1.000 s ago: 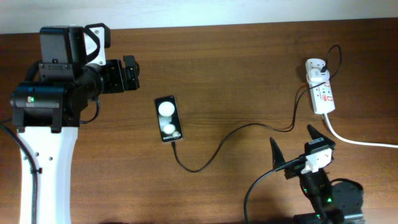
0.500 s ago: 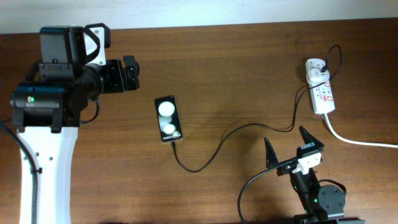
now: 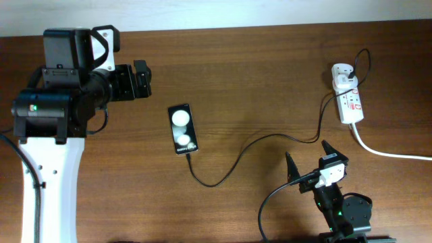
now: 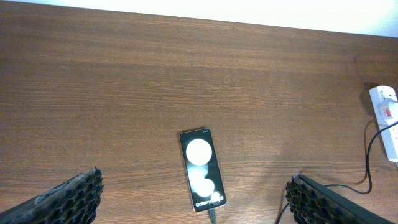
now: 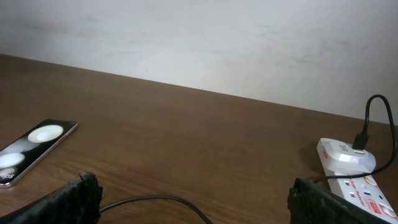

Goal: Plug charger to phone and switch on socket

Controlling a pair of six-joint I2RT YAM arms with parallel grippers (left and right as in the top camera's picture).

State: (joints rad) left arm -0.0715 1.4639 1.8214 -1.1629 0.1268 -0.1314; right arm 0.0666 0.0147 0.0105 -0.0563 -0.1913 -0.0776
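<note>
At the near edge of the desk the right tool stood with its fingers spread wide and empty. Only the overhead view placed it: just short of the charger and touching nothing. Its own camera caught a short curve of that black cable low between the fingers. The overhead view alone traced the whole run, from the phone near the middle of the desk, in a loop toward the near edge, then out to the right and up to the white adapter. The phone lay flat with its two white circles up. The left wrist view showed what the others blurred: the lettering near its lower edge and the connector tip meeting that edge. Further left, the left tool was held apart from the phone, its fingers also wide open and empty. Farthest right lay the socket, the adapter seated at its far end and its thick white cord trailing off right. No view was sharp enough to tell the position of its red switch.
</note>
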